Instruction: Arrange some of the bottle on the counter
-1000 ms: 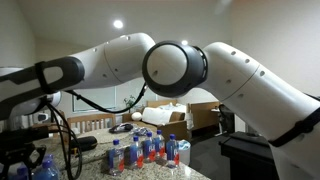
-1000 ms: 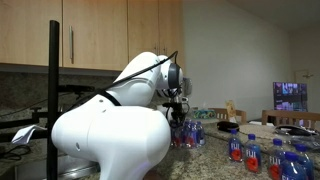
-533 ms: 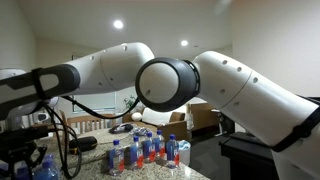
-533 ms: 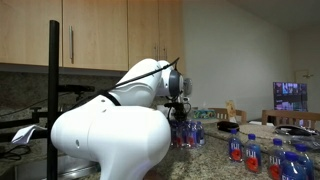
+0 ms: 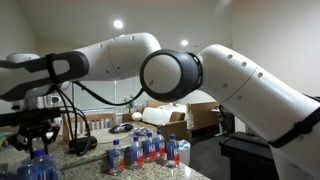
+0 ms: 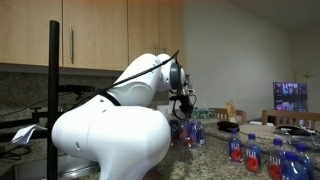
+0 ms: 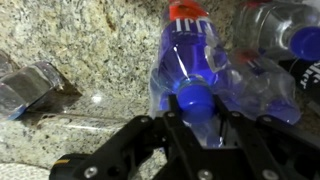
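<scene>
One bottle (image 7: 193,75) is pinched by its blue cap between the fingers (image 7: 174,132) of the gripper (image 7: 200,120), as the wrist view shows from above. It is clear with a blue label; whether it holds liquid I cannot tell. More bottles (image 7: 285,40) crowd at its 2 o'clock. What looks like a clear one stands upright on the counter (image 7: 90,40) at 9 o'clock. In an exterior view the gripper hangs over a cluster (image 6: 186,133), with another cluster (image 6: 270,155) at 4 o'clock, well apart.
</scene>
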Controlling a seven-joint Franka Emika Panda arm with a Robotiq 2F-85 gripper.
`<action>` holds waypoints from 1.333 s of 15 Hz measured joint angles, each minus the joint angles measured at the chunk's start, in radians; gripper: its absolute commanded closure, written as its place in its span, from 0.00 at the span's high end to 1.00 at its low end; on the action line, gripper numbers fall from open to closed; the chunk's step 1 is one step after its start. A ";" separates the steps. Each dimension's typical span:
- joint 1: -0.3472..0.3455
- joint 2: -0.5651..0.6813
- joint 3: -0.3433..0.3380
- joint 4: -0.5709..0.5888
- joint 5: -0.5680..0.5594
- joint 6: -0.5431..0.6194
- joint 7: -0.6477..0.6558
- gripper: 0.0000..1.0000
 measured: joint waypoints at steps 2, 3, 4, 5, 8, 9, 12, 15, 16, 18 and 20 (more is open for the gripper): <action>-0.025 -0.054 -0.016 -0.038 0.003 -0.005 0.000 0.14; -0.041 -0.086 -0.023 -0.068 0.004 -0.005 0.000 0.14; -0.060 -0.118 -0.028 -0.104 0.006 -0.005 0.000 0.14; -0.082 -0.149 -0.034 -0.142 0.007 -0.004 0.000 0.14; -0.157 -0.239 -0.036 -0.275 0.031 0.007 -0.055 0.14; -0.184 -0.268 -0.035 -0.323 0.047 0.019 -0.099 0.14; -0.257 -0.352 -0.033 -0.464 0.076 0.059 -0.283 0.14; -0.348 -0.439 -0.012 -0.610 0.081 0.089 -0.503 0.14; -0.378 -0.469 -0.007 -0.661 0.081 0.111 -0.574 0.14; -0.430 -0.535 -0.006 -0.766 0.081 0.184 -0.696 0.14; -0.479 -0.606 -0.006 -0.875 0.087 0.284 -0.791 0.14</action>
